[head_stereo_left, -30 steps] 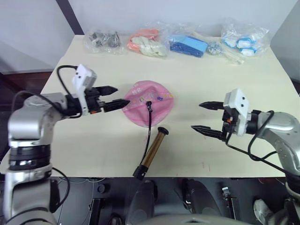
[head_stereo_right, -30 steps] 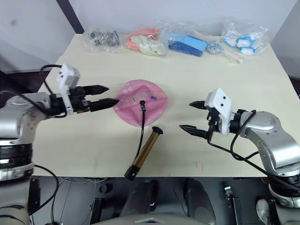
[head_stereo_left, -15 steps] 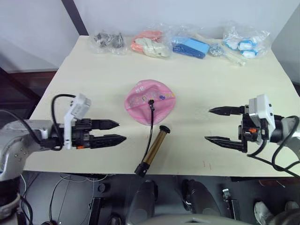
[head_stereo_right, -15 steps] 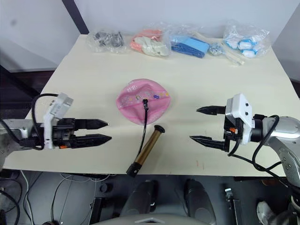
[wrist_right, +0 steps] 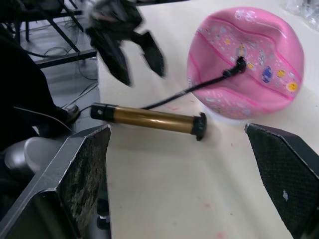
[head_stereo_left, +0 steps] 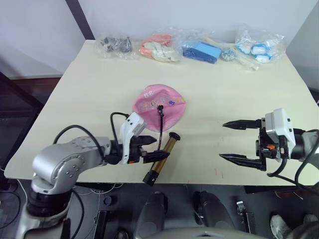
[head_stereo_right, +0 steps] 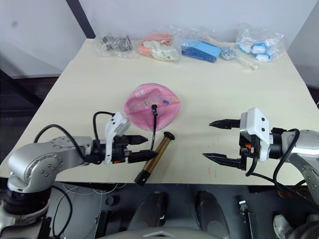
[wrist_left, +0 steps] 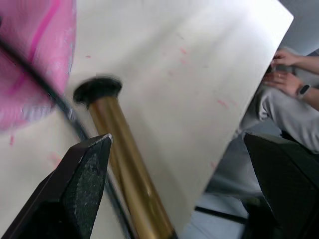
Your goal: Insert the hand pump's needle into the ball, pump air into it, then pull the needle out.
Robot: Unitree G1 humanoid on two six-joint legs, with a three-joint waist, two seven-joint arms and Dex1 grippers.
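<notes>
Left gripper (head_stereo_left: 153, 149), jaws apart, now swung in from the table's left edge to straddle the gold-bronze hand pump (head_stereo_left: 162, 159) lying just below the caved-in pink rubber ball (head_stereo_left: 159, 106). Needle (head_stereo_left: 160, 108) already seated in ball. Right gripper (head_stereo_left: 236, 141) wide open, empty, well apart. Pumping probably next.

- Even, bright light falls on my table (head_stereo_left: 279, 99); shadows beneath things are soft.
- Beside the hand pump (wrist_left: 130, 174), the ball (wrist_left: 35, 59) smears with blur.
- Glare streaks the pump's barrel.
</notes>
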